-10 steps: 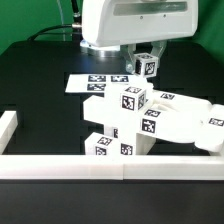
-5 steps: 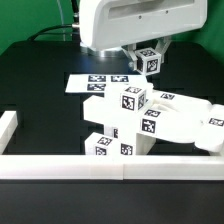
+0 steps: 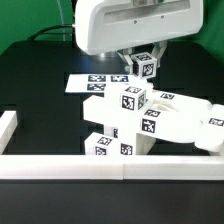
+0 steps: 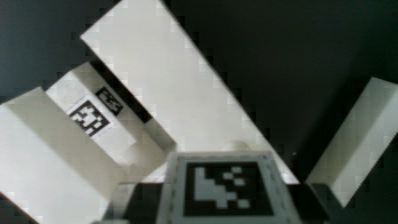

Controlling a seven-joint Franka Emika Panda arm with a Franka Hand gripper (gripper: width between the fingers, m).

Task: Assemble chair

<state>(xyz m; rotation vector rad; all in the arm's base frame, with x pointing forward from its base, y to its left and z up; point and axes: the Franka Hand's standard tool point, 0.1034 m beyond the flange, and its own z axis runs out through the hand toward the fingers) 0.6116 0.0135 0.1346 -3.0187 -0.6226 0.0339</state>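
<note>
**Item: small chair piece carried above the part-built chair**

- **Gripper** (image 3: 146,62): hangs under the white arm housing, clamped on a small tagged white block (image 3: 147,67). In the wrist view the same block (image 4: 217,186) sits between the two fingers, tag face up.
- **Chair** (image 3: 140,122): the joined white pieces stand on the black table (image 3: 40,80), just below the held block and a little toward the exterior view's left of it. One flat part (image 3: 195,122) reaches out from the chair toward the exterior view's right.
- **Marker board** (image 3: 90,85): lies flat just behind the chair.
- **Border rail** (image 3: 110,167): runs in front of the chair, near its base.

**Risks, as I judge them**
- The block looks slightly turned in the grip; lowered that way it could meet its seat skew and jam.
- A downward push off centre could tip or shove the chair, which appears to stand loose on the table.
- The grip covers only part of the block, so a knock against the chair's top could twist it out of the fingers.

**Change from a second ago**
- The block has turned slightly with the gripper, without moving closer to the chair. The chair itself has not shifted.
</note>
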